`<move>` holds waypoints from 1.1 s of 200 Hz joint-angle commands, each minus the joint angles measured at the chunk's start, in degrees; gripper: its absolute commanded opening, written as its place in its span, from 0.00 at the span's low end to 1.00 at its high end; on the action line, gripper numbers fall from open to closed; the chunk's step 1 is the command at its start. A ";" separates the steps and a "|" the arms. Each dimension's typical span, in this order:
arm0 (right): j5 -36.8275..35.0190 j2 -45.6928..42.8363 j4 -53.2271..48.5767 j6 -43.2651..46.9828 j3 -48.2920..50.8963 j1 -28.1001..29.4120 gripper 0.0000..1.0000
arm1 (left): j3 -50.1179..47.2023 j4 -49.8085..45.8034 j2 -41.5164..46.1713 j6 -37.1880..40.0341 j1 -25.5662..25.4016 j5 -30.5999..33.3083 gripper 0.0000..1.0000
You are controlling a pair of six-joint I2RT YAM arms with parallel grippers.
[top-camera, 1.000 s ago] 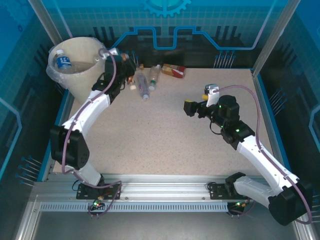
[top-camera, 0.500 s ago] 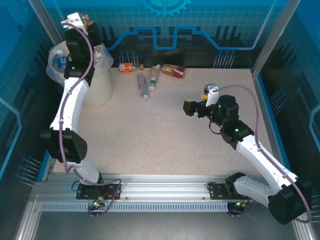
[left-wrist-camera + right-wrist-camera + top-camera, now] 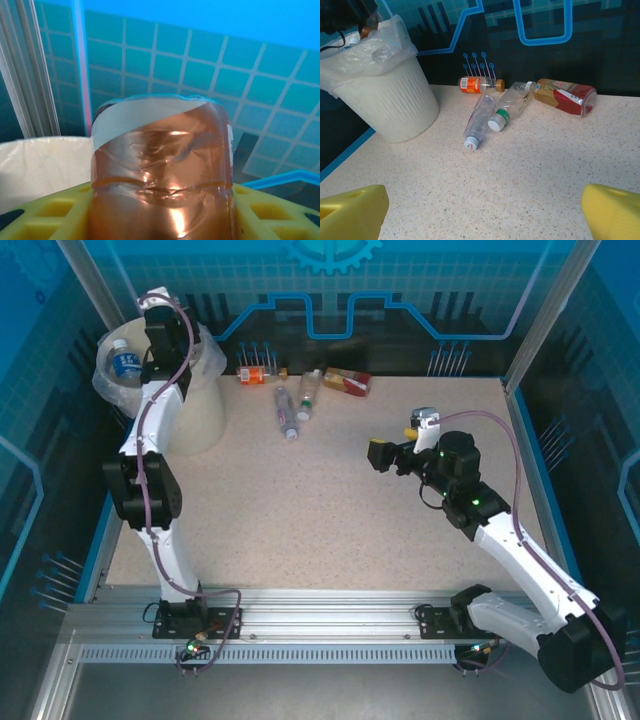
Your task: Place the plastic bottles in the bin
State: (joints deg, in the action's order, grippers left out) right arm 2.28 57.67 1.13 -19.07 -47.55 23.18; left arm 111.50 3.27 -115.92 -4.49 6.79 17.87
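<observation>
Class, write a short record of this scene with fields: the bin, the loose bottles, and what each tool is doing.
Bin: cream bucket at the far-left corner of the table; a blue-labelled bottle lies inside
Left tool: shut on a brown bottle, raised over the bin
Right tool: open, empty, above bare table
Bottles on table: four lying near the far edge: orange-labelled, white-capped clear, green-banded clear, red-labelled

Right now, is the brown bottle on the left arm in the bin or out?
Out. The left fingers clamp the brown bottle above the bin; not yet released.
</observation>
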 commanded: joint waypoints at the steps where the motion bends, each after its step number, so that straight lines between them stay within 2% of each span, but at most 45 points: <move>1: -0.96 -1.33 0.19 0.63 1.15 -0.76 1.00 | 2.54 1.90 0.17 -0.32 0.16 -4.43 0.58; 42: -0.67 -0.80 0.38 0.46 0.88 -0.82 1.00 | 3.67 -1.32 1.29 -3.80 0.00 -8.89 0.71; 68: -0.49 -0.59 0.54 0.36 0.81 -0.78 1.00 | 4.78 -3.01 2.78 -3.84 -1.00 -8.64 0.85; 111: -0.64 -0.55 0.55 0.44 0.88 -0.79 1.00 | 4.16 -8.45 7.98 -6.95 -5.53 -8.13 0.89; 143: -0.70 0.20 1.30 -0.38 0.97 -0.82 1.00 | -6.45 -8.16 14.54 -8.72 -13.81 -1.55 0.99; 157: -1.11 0.59 1.34 -1.32 0.89 -0.77 1.00 | -9.29 -10.43 15.45 -10.71 -17.40 2.12 0.99; 194: -3.45 1.56 -0.71 -4.42 0.10 -0.95 1.00 | -12.63 -16.20 11.62 -18.69 -22.69 4.37 0.99; 220: -5.17 2.09 -4.64 -6.79 -1.59 -1.02 1.00 | -8.61 -22.79 3.69 -23.26 -23.22 0.02 0.99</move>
State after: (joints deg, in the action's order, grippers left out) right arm -0.21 59.18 0.10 -22.63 -47.55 23.09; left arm 100.71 -10.48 -104.84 -21.39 -16.36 18.79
